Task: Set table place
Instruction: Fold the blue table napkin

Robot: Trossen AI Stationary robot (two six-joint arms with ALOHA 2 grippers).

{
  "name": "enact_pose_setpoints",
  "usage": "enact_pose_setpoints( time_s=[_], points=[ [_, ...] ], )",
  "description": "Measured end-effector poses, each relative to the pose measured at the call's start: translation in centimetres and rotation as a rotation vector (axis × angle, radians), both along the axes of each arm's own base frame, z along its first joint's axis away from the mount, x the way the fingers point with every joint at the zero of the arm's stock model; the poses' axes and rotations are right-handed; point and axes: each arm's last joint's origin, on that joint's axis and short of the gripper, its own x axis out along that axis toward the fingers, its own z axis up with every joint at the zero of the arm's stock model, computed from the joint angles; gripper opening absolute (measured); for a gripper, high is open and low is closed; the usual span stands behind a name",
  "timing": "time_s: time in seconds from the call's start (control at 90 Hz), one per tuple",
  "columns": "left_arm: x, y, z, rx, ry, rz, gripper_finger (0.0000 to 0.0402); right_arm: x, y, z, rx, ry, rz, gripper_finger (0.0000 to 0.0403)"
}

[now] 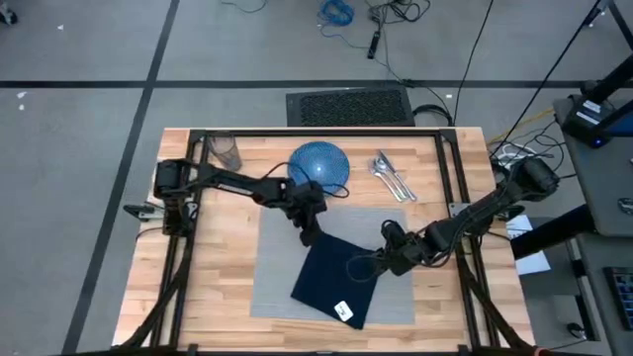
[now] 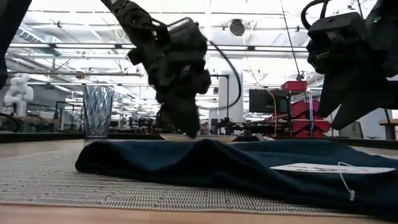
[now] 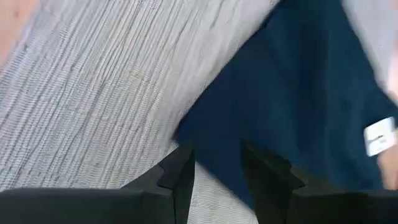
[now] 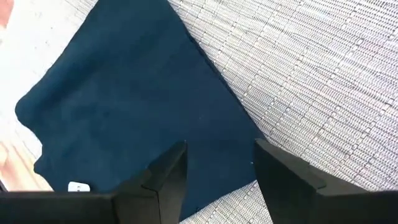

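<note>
While the navy cloth napkin lies askew on the large grey woven placemat, the left gripper hangs at its far corner and the right gripper at its right edge, both with fingers apart, holding nothing.

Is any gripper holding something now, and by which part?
Nothing is held. Left gripper and right gripper are both open over corners of the napkin.
</note>
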Motion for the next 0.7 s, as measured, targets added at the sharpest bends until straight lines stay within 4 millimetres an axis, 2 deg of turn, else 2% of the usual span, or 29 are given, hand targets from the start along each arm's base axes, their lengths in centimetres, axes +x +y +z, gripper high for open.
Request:
enact_pose_setpoints(
  time_s=[0.256, 0.467, 0.544, 0.644, 0.7],
  points=[
    [0.6, -1.0, -1.7, -0.016, 0.003, -0.058, 0.0113, -0.1, 0.0, 0.0, 0.0, 0.005, -0.006, 0.0167],
    [1.0, -1.8, -1.7, -0.004, -0.036, -0.089, 0.0108, -0.1, -0.1, -0.1, -0.002, 0.009, -0.006, 0.0167],
    [1.0, -1.8, -1.7, -0.006, -0.033, -0.082, 0.0085, -0.1, -0.1, -0.1, -0.003, 0.012, -0.006, 0.0167],
    [0.9, -1.8, -1.8, 0.001, -0.021, -0.074, 0.0025, -0.1, -0.1, -0.1, -0.004, 0.013, -0.006, 0.0167],
    [0.9, -1.8, -1.8, 0.001, -0.018, -0.074, 0.001, -0.1, -0.1, -0.1, -0.005, 0.014, -0.006, 0.0167]
  ],
)
